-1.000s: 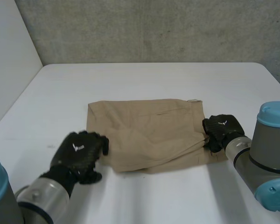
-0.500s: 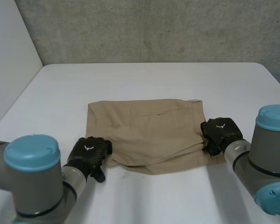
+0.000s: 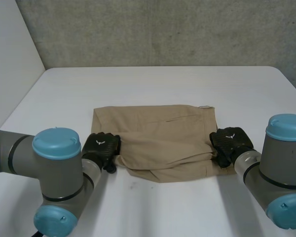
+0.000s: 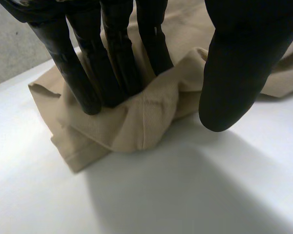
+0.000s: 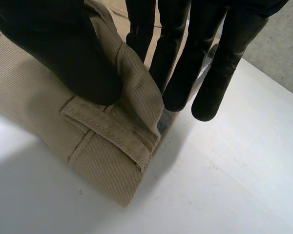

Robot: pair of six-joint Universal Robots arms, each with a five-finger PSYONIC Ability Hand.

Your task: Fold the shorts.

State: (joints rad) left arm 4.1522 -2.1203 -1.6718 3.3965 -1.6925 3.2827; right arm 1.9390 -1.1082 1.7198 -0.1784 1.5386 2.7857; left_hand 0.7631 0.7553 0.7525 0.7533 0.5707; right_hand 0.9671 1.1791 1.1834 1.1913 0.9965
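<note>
— Moved in from the lower left of the frame over the last second: left hand, off the bare table and onto the lower-left corner of the shorts.
— Holding anything yet?
— Not yet. Fingers pressed into a bunched ridge of tan cloth, thumb closing from the other side, not yet pinching it.
— And the right hand?
— Barely shifted. Clamped on the waistband corner at centre right, thumb over the fold, fingers behind it.
— Shorts themselves?
— Lying mid-table at the centre of the frame, seemingly doubled over once already. Mostly flat, a little rumpled along the lower edge towards the left.
— Meaning for the task?
— Probably only the right corner secured, so the left hand must still close before I lift that edge and carry it over for the next fold. Worth minding the left pinch, though: if shallow, could slip on the lift.
</note>
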